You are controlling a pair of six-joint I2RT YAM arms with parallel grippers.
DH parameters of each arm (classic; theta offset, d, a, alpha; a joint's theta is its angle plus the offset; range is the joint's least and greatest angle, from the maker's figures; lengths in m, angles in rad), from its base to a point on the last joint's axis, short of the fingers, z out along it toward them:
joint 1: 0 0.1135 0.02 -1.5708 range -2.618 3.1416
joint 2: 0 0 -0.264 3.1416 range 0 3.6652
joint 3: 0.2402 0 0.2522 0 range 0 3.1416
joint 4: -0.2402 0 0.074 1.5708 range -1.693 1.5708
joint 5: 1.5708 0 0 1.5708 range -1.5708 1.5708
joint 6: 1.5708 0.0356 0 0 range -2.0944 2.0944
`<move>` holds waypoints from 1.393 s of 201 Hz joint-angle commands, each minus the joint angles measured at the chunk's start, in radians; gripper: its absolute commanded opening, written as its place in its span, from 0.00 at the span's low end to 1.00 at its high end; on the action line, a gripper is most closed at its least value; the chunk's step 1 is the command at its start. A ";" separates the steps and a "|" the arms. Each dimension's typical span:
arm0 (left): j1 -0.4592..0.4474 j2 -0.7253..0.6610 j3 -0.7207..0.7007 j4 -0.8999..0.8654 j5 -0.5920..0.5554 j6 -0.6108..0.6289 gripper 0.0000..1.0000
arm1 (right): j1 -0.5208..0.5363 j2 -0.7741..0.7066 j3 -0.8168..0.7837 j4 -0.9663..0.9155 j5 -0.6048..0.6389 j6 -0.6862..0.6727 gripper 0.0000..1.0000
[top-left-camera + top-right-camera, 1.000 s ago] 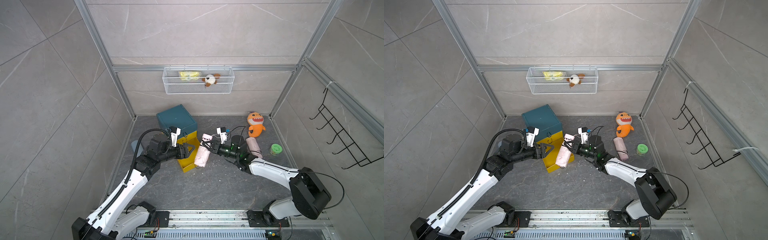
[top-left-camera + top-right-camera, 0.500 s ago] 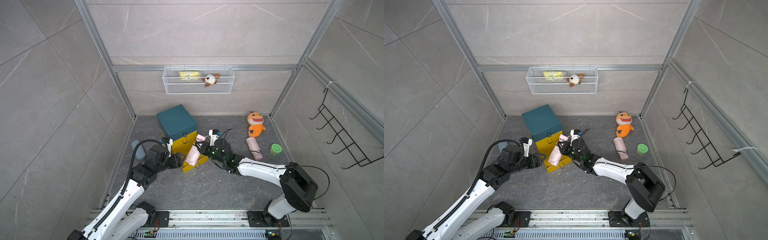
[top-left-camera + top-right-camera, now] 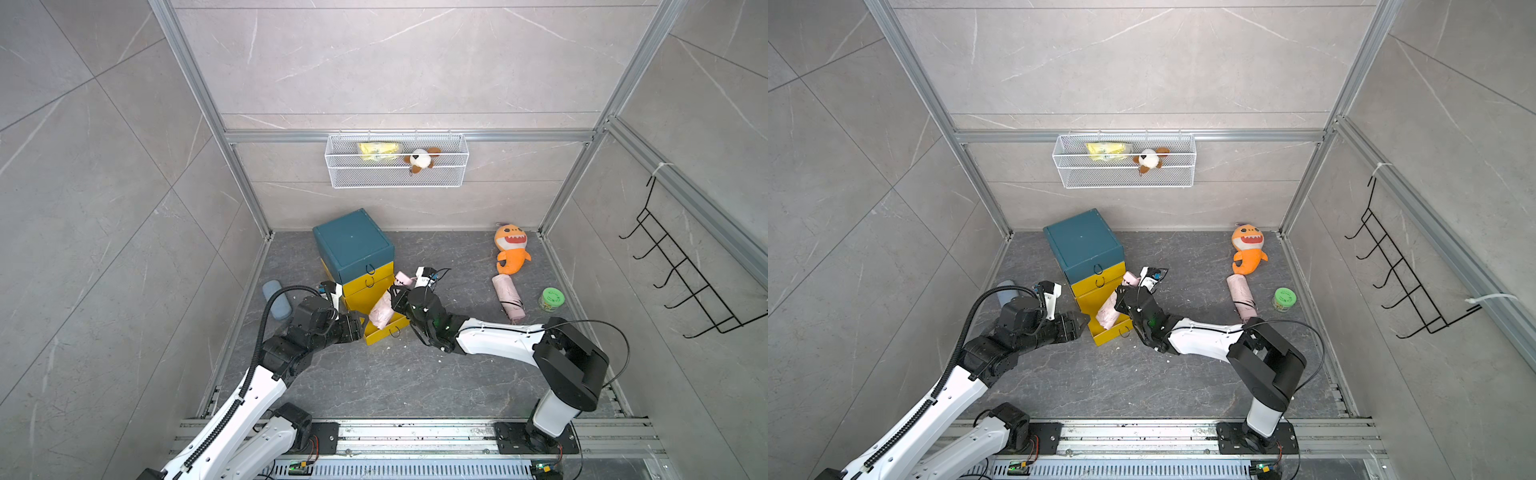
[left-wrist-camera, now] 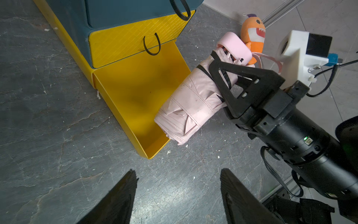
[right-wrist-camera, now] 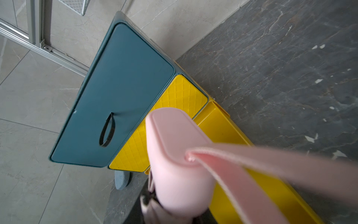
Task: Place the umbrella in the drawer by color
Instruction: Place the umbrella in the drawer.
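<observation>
Left wrist: grey stone floor (image 4: 58,120); right gripper (image 4: 224,73) tight on umbrella (image 4: 189,104), left gripper (image 4: 178,172) apart.

In both top views the pink umbrella (image 3: 380,313) is slanting over the right wall of the open yellow drawer (image 3: 384,335), leaving the drawer's back left part bare. The right gripper (image 3: 394,297), clamped on it, is blocking the approach from the right. The left gripper (image 3: 358,327), jaws parted, is crowding the drawer's left edge. The drawer unit (image 3: 353,245) is walling off the upper side. The floor (image 3: 395,386) at lower centre is lying open, with a second umbrella (image 3: 507,296), green jar (image 3: 552,299) and orange plush (image 3: 511,253) sitting well apart at right.
</observation>
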 commanded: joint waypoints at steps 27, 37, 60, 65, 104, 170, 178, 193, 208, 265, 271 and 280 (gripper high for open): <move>-0.002 -0.019 -0.005 0.014 -0.007 -0.015 0.72 | 0.024 0.093 0.084 0.067 0.086 0.073 0.28; -0.002 -0.020 -0.005 0.013 -0.007 -0.016 0.72 | 0.026 0.108 0.084 0.066 0.090 0.078 0.28; -0.001 -0.020 -0.007 0.014 -0.007 -0.013 0.72 | 0.035 0.139 0.087 0.070 0.090 0.086 0.29; -0.001 -0.019 -0.008 0.014 -0.007 -0.013 0.72 | 0.037 0.146 0.088 0.070 0.089 0.087 0.29; -0.002 -0.013 -0.009 0.020 -0.006 -0.013 0.72 | 0.059 0.177 0.083 0.075 0.080 0.093 0.32; -0.001 0.003 -0.009 0.034 -0.004 -0.022 0.72 | 0.062 0.119 0.016 0.078 0.103 0.063 0.46; -0.001 0.004 -0.009 0.034 -0.002 -0.026 0.71 | 0.062 0.111 0.011 0.077 0.107 0.058 0.48; -0.002 0.004 -0.009 0.036 -0.002 -0.026 0.72 | 0.062 0.091 -0.005 0.076 0.119 0.049 0.50; -0.002 0.005 -0.008 0.037 -0.005 -0.026 0.72 | 0.061 0.067 -0.022 0.076 0.134 0.040 0.52; -0.002 0.014 -0.009 0.040 0.000 -0.031 0.72 | 0.059 -0.061 -0.080 0.081 0.203 -0.079 0.58; -0.001 0.015 -0.010 0.042 0.001 -0.032 0.72 | 0.060 -0.077 -0.087 0.082 0.212 -0.093 0.59; -0.001 0.015 -0.008 0.043 0.000 -0.031 0.72 | 0.060 -0.098 -0.096 0.079 0.222 -0.112 0.61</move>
